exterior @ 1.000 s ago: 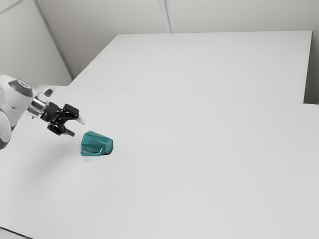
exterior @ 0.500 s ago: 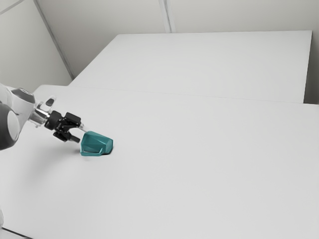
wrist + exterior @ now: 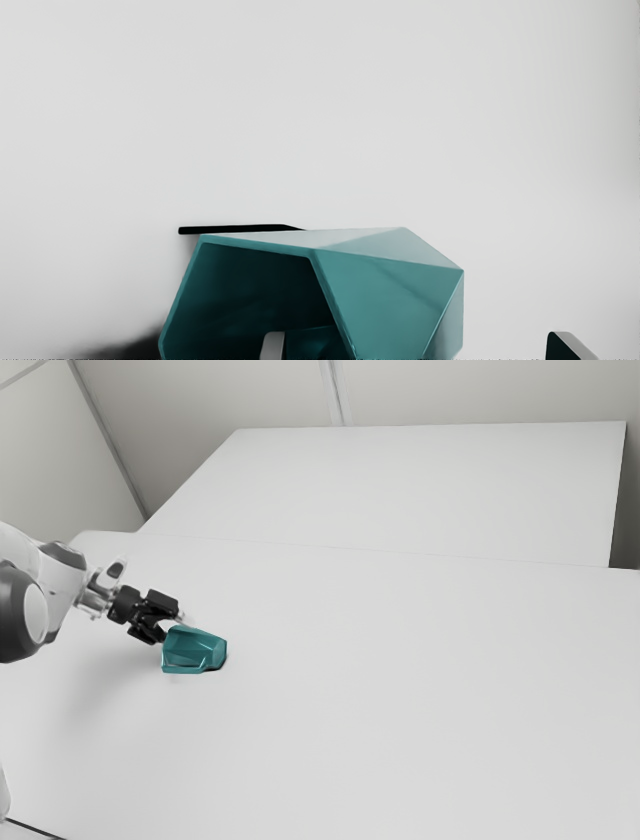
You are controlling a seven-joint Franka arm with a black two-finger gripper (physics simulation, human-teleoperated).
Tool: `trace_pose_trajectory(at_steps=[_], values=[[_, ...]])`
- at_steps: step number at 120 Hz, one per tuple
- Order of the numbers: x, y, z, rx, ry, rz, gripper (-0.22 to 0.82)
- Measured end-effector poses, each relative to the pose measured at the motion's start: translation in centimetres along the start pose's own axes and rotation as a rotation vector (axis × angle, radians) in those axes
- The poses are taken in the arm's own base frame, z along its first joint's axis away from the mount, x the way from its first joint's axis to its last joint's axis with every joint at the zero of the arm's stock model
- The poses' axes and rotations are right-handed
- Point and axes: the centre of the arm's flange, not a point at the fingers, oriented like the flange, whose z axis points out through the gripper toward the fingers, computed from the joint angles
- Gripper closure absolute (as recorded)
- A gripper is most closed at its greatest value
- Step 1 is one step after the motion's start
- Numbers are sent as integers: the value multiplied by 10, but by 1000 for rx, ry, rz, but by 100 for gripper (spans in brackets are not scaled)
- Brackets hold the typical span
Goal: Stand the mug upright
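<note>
teal mug [image 3: 200,649] lying sideways, long axis flat, mouth facing tool [image 3: 173,628]

Tool [image 3: 174,629] advanced, now right at mug's [image 3: 197,651] open end.

The exterior camera looks down across the table [image 3: 400,690] from well back, the arm [image 3: 62,582] entering at the frame's left edge, while the wrist camera faces the mug [image 3: 195,649] from close by, both sharing it and some table.
</note>
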Motion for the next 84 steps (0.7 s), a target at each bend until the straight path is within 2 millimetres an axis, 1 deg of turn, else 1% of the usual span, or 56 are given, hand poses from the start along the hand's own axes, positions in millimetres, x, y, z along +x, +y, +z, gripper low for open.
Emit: trace_pose_trajectory(at_steps=[12, 20, 45, 53, 64, 84], values=[[-3, 0, 3, -7, -5, 8, 6], [-3, 0, 4, -8, -6, 14, 11], [-3, 1, 3, -9, -4, 32, 46], [-3, 1, 2, -9, -3, 38, 56], [-3, 2, 1, -8, -1, 45, 61], [0, 10, -6, -12, 18, 65, 70]])
